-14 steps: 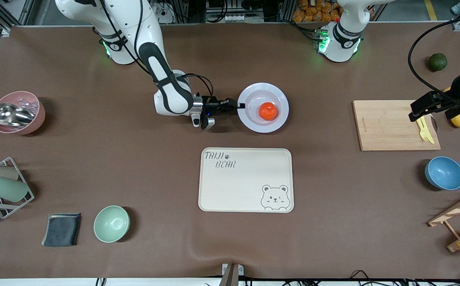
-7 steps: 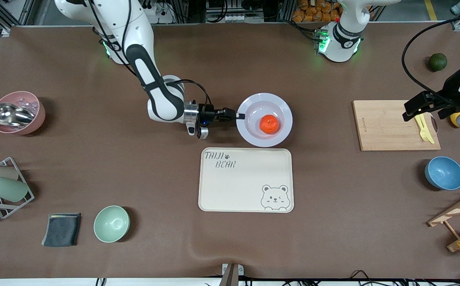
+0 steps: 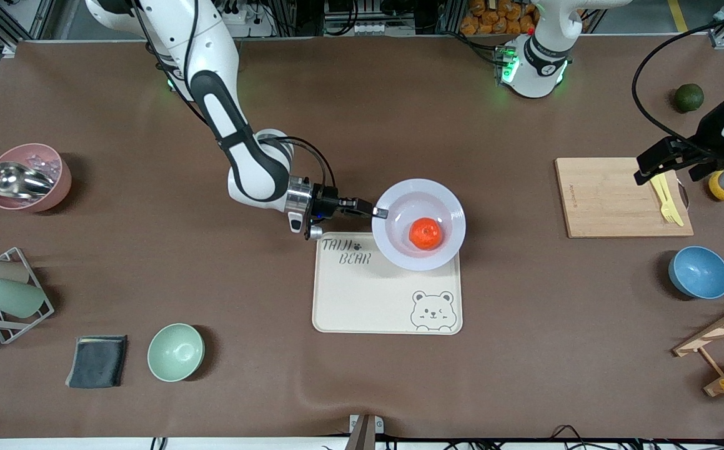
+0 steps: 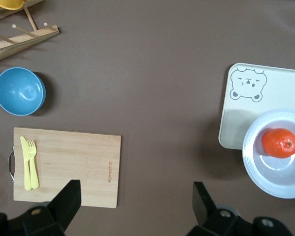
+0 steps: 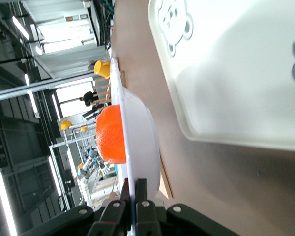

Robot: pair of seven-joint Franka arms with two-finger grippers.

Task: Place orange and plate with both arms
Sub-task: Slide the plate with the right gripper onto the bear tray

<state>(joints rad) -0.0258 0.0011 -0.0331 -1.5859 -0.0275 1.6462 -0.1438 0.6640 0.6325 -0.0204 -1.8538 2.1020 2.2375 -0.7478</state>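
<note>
Cream tray (image 3: 374, 294) lies nearest, mostly bare. Above its upper corner hangs the plate (image 3: 446, 206), the orange (image 3: 425, 233) inside; the right gripper (image 3: 379, 213) is clenched on its rim. Left gripper (image 3: 674, 167) waits released over the cutting board (image 3: 605, 200).

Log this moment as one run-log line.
right gripper: shut on plate rim, over tray | orange: in plate | left gripper: open, over cutting board

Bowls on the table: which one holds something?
The pink bowl at the right arm's end, with a metal scoop in it. The green bowl and blue bowl hold nothing.
</note>
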